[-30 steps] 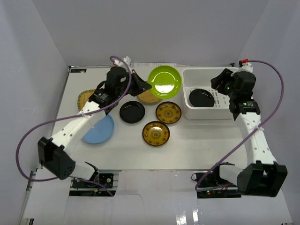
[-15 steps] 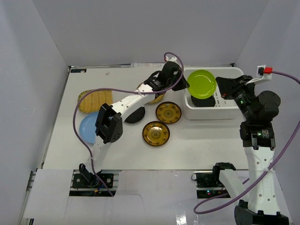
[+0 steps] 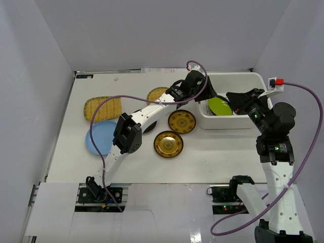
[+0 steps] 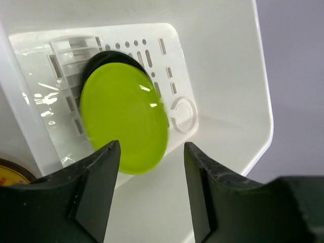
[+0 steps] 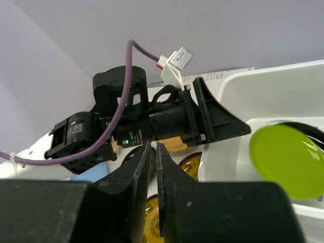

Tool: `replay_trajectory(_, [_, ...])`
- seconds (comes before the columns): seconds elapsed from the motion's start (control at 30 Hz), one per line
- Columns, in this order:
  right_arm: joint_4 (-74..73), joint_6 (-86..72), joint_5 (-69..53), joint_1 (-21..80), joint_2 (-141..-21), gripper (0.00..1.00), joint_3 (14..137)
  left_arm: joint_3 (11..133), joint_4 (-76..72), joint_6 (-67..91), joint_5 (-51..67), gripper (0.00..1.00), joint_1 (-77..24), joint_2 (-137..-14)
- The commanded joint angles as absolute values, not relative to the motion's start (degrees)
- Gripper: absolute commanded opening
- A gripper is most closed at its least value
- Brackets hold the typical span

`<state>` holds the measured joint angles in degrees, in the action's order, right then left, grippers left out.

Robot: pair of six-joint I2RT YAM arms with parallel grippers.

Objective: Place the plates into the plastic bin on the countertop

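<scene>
Left claw [image 4: 151, 157], fingers apart and empty, hangs over the plastic bin [image 3: 223, 123]. In the bin the lime green plate [image 4: 124, 116] rests on 1 black plate [image 4: 109, 58]. Right claw [image 5: 154, 148], nearly closed on nothing, hovers above the bin's right part. On the desk [image 3: 212, 157] lie 2 gold-patterned plates [image 3: 181, 121] [image 3: 168, 144], the light blue plate [image 3: 101, 137], the squarish bamboo plate [image 3: 103, 108] and the round bamboo plate [image 3: 157, 94].
</scene>
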<state>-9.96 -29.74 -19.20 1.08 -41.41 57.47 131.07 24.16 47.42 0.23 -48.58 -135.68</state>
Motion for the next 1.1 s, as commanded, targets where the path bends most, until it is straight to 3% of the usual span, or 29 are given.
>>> replay_trajectory(0.0, [-10.1,-28.5,-18.5,1.8,-40.3,0.16,57.9,132.5,23.3,47.1,-0.2,0.66,-48.3,-132.8])
replay_trajectory(0.1, [-9.9,-28.9,-19.8,1.8,-39.8,0.18,57.0,131.9,22.7,45.6,-0.9,0.76,-48.1,-131.2])
replay_trajectory(0.33, [-6.6,-31.9,-28.3,3.2,-39.2,0.21,45.8,120.4,21.4,36.8,-8.5,0.76,-47.0,-116.2])
replay_trajectory(0.43, [-5.3,-32.3,-27.1,7.1,-39.6,0.25,39.0,102.7,18.4,33.4,-14.2,0.73,-46.9,-102.9])
replay_trajectory(0.53, [-3.4,-33.3,-20.8,15.0,-39.6,0.36,32.4,81.2,14.2,33.6,-20.5,0.72,-46.8,-87.9])
replay_trajectory(0.57, [-1.0,-34.9,-19.2,19.5,-39.6,0.45,30.4,76.5,14.8,34.7,-23.4,0.71,-46.6,-81.6])
replay_trajectory(0.67, [5.6,-38.9,-13.0,26.4,-40.6,0.60,22.9,60.6,18.3,40.9,-27.0,0.70,-44.7,-73.5])
replay_trajectory(0.77, [11.2,-42.1,-8.1,30.0,-44.2,0.66,17.3,47.5,19.6,45.6,-24.7,0.68,-40.6,-65.8])
replay_trajectory(0.93, [18.9,-45.1,-3.5,32.5,-52.9,0.64,13.1,35.0,16.8,49.9,-18.9,0.68,-32.0,-61.6])
replay_trajectory(1.07, [23.4,-46.2,-2.8,34.5,-61.4,0.58,14.0,33.9,13.8,50.7,-16.5,0.69,-28.4,-65.0])
